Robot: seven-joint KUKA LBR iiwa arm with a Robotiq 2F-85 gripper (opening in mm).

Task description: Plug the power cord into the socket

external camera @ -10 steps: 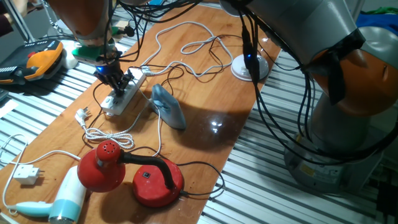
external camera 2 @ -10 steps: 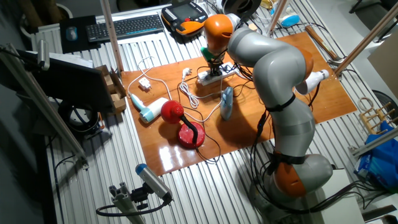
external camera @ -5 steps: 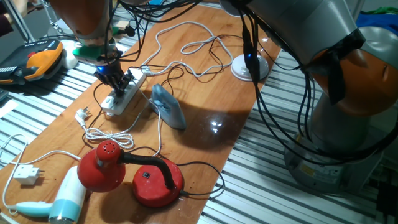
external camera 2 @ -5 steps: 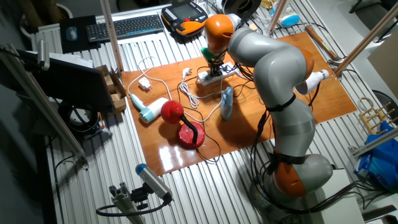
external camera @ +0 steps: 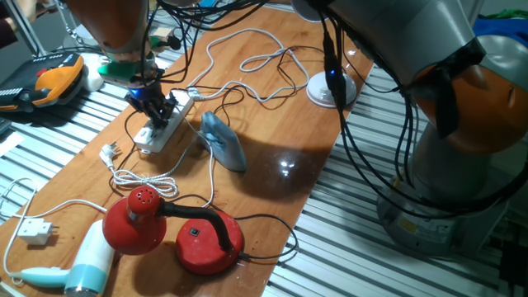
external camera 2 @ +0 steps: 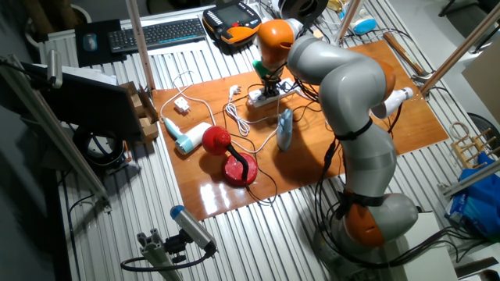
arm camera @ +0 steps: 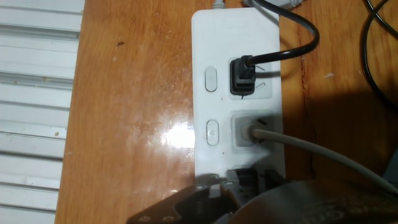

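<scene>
The socket [external camera: 171,122] [external camera 2: 275,93] [arm camera: 211,37] is a long white power strip lying on the wooden table. My gripper [external camera: 157,111] [external camera 2: 268,83] [arm camera: 245,186] hangs right over it and is opening around the small black plug [arm camera: 250,177] of the power cord, at the strip's outlet nearest the hand camera. My fingers hide most of that plug. Further along the strip another black plug [arm camera: 242,76] is seated in an outlet. A white-grey plug [arm camera: 249,132] sits in the outlet between them.
A blue-grey object [external camera: 223,140] lies just right of the strip. Toward the table's front are a red lamp [external camera: 198,239], a hair dryer [external camera: 87,264] and a white adapter [external camera: 37,231]. White and black cords loop across the wood. A white round base [external camera: 330,87] stands at the right edge.
The gripper has opened slightly over the strip; nothing else has moved.
</scene>
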